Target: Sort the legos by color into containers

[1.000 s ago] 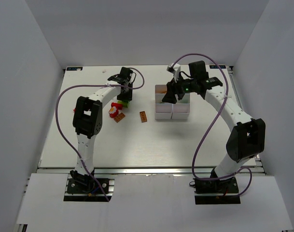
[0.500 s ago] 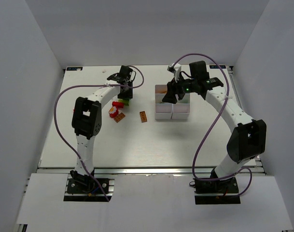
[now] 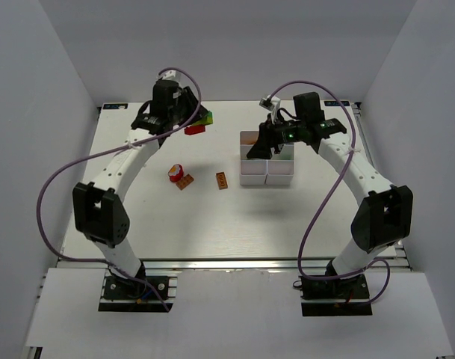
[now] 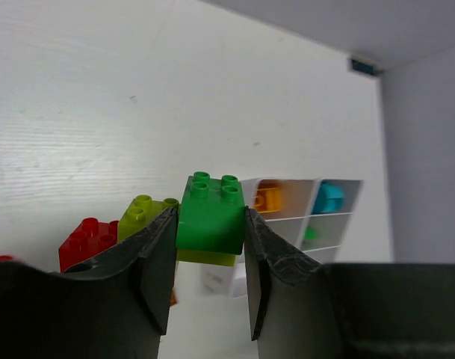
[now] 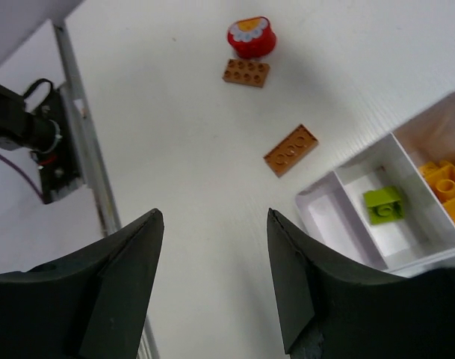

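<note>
My left gripper (image 4: 209, 218) is shut on a green lego (image 4: 210, 213), held in the air. A lime lego (image 4: 143, 217) and a red lego (image 4: 87, 241) hang on the green one's left side. From above, the left gripper (image 3: 196, 120) and this cluster (image 3: 200, 124) sit at the back of the table, left of the white tray of containers (image 3: 267, 178). The tray (image 4: 300, 224) holds orange, teal and green pieces. My right gripper (image 3: 258, 149) hovers open over the tray's left side; the right gripper (image 5: 212, 217) has nothing between its fingers. A lime lego (image 5: 384, 203) and orange legos (image 5: 445, 187) lie in compartments.
On the table left of the tray lie a red round piece (image 3: 175, 173), a brown plate (image 3: 184, 182) and a second brown plate (image 3: 223, 179). The right wrist view shows the same red piece (image 5: 249, 36) and brown plates (image 5: 246, 72) (image 5: 291, 149). White walls enclose the table.
The left arm has risen and swung back, lifting the green, lime and red cluster off the table. The right arm has barely moved.
</note>
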